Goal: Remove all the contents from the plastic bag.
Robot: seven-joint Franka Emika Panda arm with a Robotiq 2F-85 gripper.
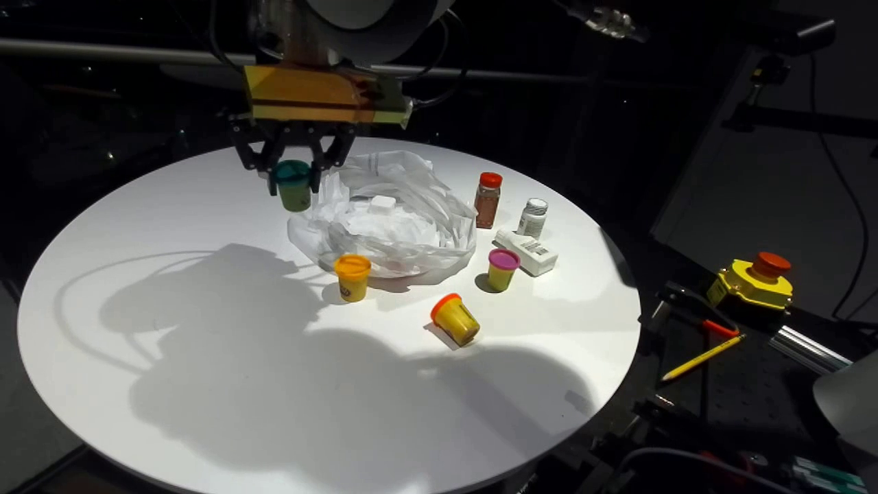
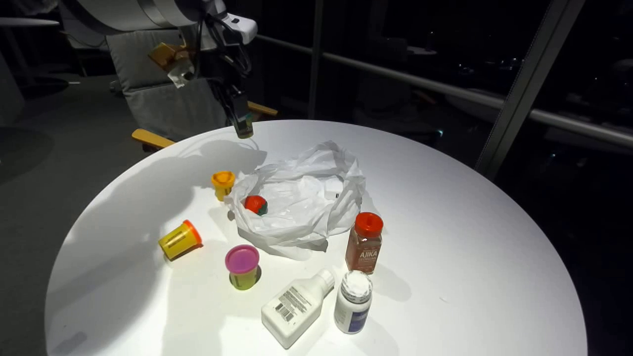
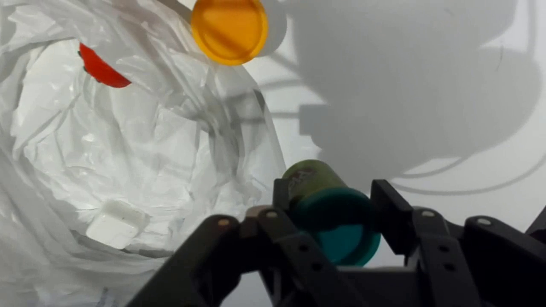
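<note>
In an exterior view, holds the teal-lidded tub (image 1: 296,199) above the table (image 1: 226,425) with the gripper (image 1: 294,183) — pressing fingers (image 1: 315,180) to both sides. In an exterior view, shows the plastic bag (image 2: 287,233) lying open, with a red item (image 2: 254,203) and white block (image 2: 333,188) inside. In the wrist view, shows the tub outside the bag — near its edge.
</note>
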